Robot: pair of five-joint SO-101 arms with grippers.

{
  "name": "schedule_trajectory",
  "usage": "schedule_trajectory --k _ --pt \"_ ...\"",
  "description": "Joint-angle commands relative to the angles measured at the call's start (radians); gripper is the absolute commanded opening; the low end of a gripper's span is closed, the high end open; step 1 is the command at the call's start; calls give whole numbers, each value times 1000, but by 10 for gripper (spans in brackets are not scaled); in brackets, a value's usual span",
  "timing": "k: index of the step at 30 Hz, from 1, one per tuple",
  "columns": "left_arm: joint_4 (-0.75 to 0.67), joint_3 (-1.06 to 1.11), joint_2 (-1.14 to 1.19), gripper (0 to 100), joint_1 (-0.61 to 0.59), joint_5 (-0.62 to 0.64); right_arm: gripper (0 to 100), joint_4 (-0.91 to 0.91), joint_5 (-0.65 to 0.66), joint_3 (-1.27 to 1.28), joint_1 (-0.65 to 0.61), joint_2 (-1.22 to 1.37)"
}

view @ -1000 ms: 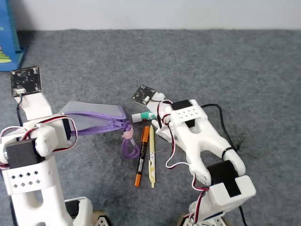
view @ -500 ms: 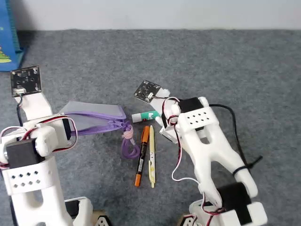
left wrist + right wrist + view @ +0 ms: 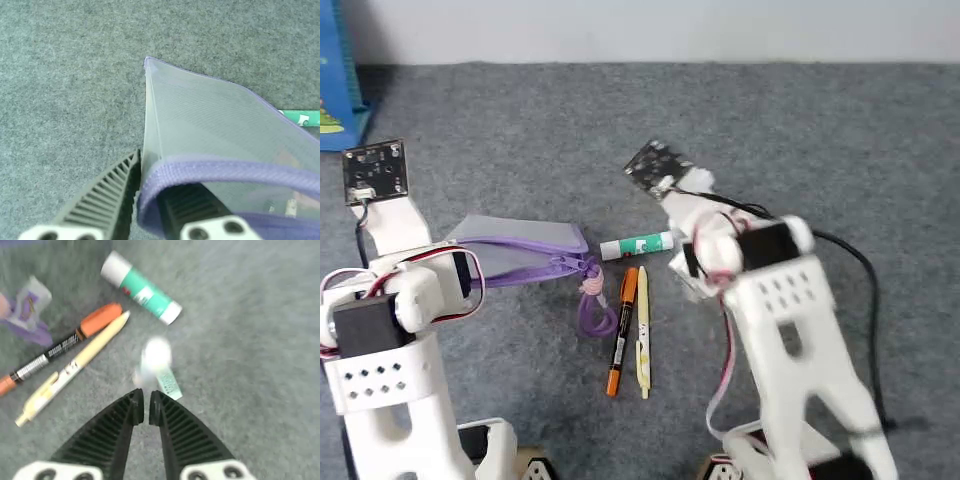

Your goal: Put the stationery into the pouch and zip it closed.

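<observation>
Comparing frames, we find the right arm (image 3: pixel 770 280) has lifted off the glue stick (image 3: pixel 636 245), right jaws clenched on something thin and white. Glue stick, orange marker (image 3: pixel 620 335) and yellow pen (image 3: pixel 642 340) lie unmoved at 3 to 5 o'clock of the pouch (image 3: pixel 515 250), whose rim the left jaws grasp. Nothing loaded yet.

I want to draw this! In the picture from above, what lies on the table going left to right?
pouch → cord → marker → pen
</observation>
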Motion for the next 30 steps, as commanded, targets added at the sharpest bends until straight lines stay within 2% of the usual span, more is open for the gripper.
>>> schedule_trajectory --k 1,10,14,16,19,22,24,28,30 --pt "-18 -5 -5 12 -2 3 11 13 -114 -61 -18 -176" --pt "-18 -7 -5 12 -2 3 9 -44 -133 -52 -119 -394" --pt "-17 -7 -5 12 -15 3 10 -113 -135 80 -101 -395" --pt "-20 -7 -5 12 -57 3 15 -168 -187 175 -87 -380" --pt "-20 -7 -5 12 -112 3 15 -265 -265 276 -51 -332" --pt "-18 -5 -5 12 -132 -21 17 -331 -269 313 -5 -239" --pt "-17 -5 0 12 -132 -26 48 -331 -238 310 22 -150" --pt "-17 -4 2 12 -132 -29 173 -334 -158 310 42 51" --pt "-17 -4 2 12 -132 -29 189 -343 -114 308 36 143"
